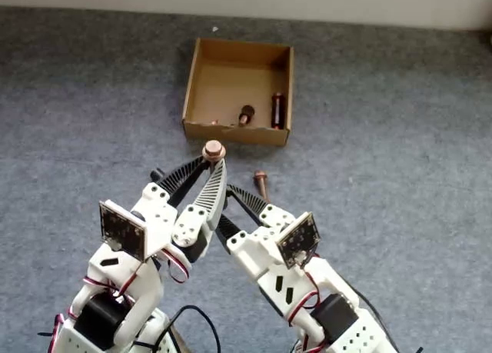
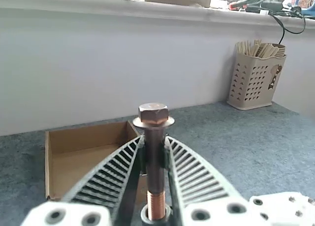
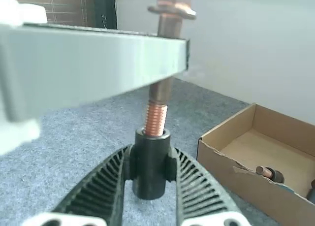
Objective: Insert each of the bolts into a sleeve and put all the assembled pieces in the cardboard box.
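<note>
The bolt (image 2: pixel 153 157) is smooth, glossy coppery metal, threaded at its end. The sleeve (image 3: pixel 150 167) looks like matt black plastic. The fingers (image 2: pixel 197 179) are ribbed black plastic. The cardboard box (image 1: pixel 201 76) is matt brown, the worktop (image 1: pixel 384 153) rough grey cloth.

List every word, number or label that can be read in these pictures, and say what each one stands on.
No text can be read anywhere.
The cardboard box shows plain walls, the bolt and the sleeve carry no marks that I can make out, and the basket by the wall has only cut-out holes and a dark brown decoration.
</note>
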`<state>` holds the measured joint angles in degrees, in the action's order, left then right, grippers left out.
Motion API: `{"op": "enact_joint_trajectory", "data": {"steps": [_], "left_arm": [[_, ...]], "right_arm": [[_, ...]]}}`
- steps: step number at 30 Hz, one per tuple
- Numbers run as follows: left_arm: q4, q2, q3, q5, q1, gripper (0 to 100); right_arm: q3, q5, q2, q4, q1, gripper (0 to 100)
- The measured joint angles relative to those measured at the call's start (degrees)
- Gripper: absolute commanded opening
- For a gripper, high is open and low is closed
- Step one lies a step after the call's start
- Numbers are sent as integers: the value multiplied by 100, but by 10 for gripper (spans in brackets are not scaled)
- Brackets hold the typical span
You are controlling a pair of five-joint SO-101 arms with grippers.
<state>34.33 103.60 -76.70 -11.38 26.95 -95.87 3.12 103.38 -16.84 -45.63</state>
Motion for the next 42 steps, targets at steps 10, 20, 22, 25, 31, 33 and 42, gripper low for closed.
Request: {"op": "enact_joint_trajectory", "data": {"steps": [10,20,22,25,31,33,42], "left_arm": [[-9,18,-343,-9,18,7],[-9,0,-369,-9,18,94],[-9,0,-369,-9,9,95],[0,0,-369,-9,0,123],[510,0,-352,-9,-35,192],[870,0,-185,-9,-88,196],[1705,0,545,202,-141,149]], "right_arm": [[0,0,0,299,88,5],[0,9,9,325,369,5],[0,9,9,325,431,5],[0,9,9,325,510,5],[0,9,9,325,545,5],[0,18,-9,316,633,5],[0,18,0,255,1231,5]]}}
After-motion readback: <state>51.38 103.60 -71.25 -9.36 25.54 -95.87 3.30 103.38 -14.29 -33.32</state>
